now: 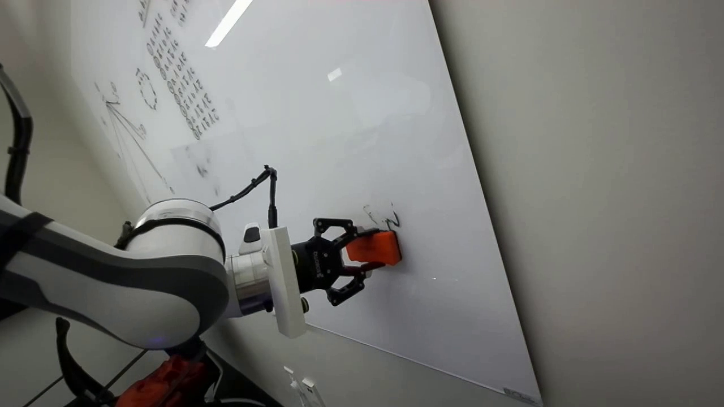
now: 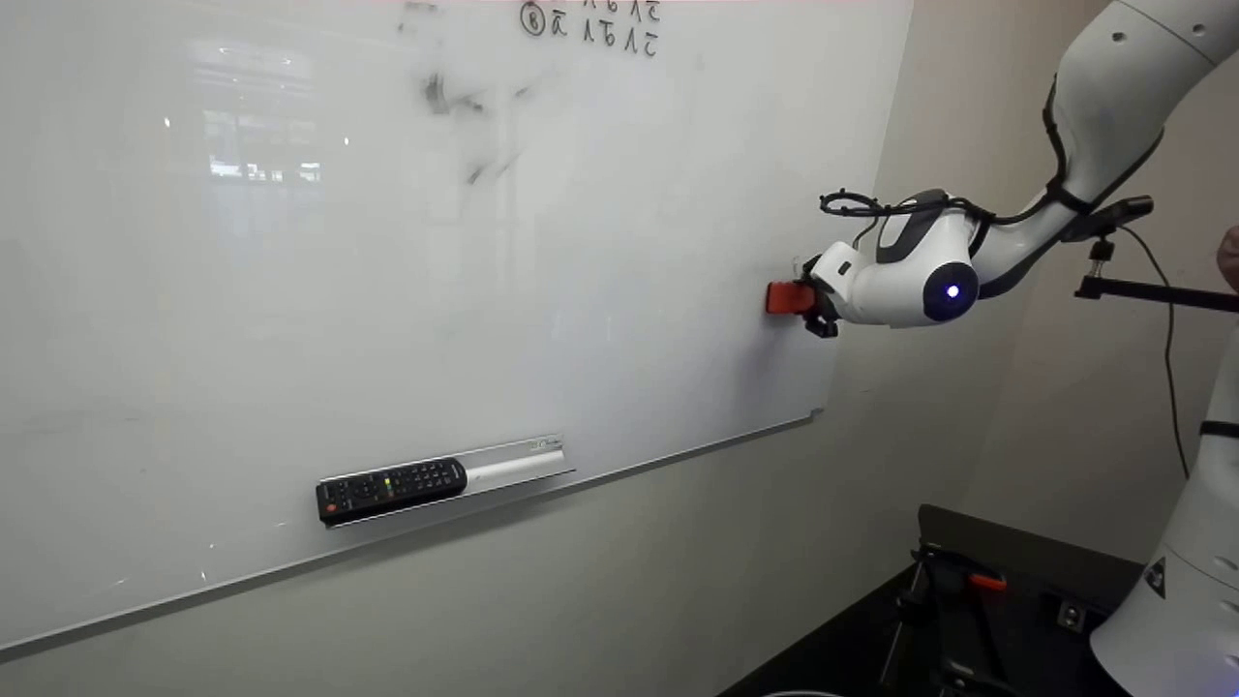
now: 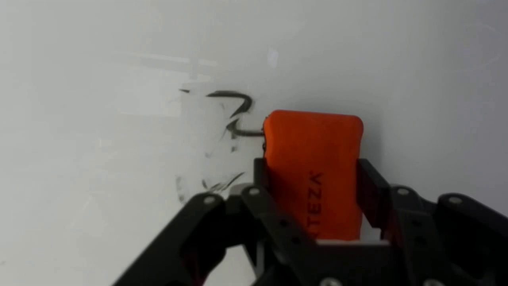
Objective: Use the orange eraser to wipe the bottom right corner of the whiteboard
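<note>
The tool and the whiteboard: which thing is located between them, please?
The orange eraser lies there: the tool grips it, and its dark side faces the whiteboard. Both exterior views show the orange eraser between the two.

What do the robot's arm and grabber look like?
The arm is white with dark grey bands and rounded joints. A black cable loops off it; a bluish light glows on it. The gripper is black, with pale lettering and angular, hinged jaws.

It looked like an office or lab. A robot arm (image 1: 113,294) stood beside a whiteboard (image 2: 455,319) of handwritten symbols (image 2: 608,37), whose tray (image 2: 518,469) held a remote control (image 2: 392,489).
</note>
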`<state>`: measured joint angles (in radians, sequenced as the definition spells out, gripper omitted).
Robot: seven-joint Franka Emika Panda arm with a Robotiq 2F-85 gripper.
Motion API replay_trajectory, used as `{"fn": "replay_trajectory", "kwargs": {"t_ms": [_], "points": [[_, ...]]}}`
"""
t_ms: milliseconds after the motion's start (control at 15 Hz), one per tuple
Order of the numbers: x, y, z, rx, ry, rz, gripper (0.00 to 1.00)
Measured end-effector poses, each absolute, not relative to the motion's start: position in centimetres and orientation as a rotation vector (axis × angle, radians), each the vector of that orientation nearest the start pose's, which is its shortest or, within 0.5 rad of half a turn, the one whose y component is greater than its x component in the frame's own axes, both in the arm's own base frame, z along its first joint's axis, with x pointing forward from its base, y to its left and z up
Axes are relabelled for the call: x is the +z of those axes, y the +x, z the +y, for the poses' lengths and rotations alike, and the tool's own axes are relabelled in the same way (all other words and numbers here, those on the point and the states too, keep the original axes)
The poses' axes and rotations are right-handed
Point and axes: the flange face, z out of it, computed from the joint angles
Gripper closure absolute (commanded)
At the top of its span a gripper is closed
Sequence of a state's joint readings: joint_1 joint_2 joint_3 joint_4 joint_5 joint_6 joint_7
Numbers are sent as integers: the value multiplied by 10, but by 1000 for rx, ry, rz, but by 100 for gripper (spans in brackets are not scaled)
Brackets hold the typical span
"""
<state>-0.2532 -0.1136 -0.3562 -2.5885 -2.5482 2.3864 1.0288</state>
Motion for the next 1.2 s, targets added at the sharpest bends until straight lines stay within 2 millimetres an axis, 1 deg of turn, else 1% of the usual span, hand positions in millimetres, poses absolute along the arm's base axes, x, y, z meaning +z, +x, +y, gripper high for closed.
{"fn": "replay_trajectory", "kwargs": {"t_ms": [333, 467, 600, 867, 1000, 1200], "points": [[328, 364, -237, 381, 1647, 650, 70], [333, 366, -233, 397, 1638, 650, 70], [333, 367, -232, 397, 1639, 650, 70], [324, 370, -232, 382, 1654, 660, 70], [314, 371, -231, 367, 1668, 677, 70], [292, 372, -230, 330, 1694, 712, 70]]}}
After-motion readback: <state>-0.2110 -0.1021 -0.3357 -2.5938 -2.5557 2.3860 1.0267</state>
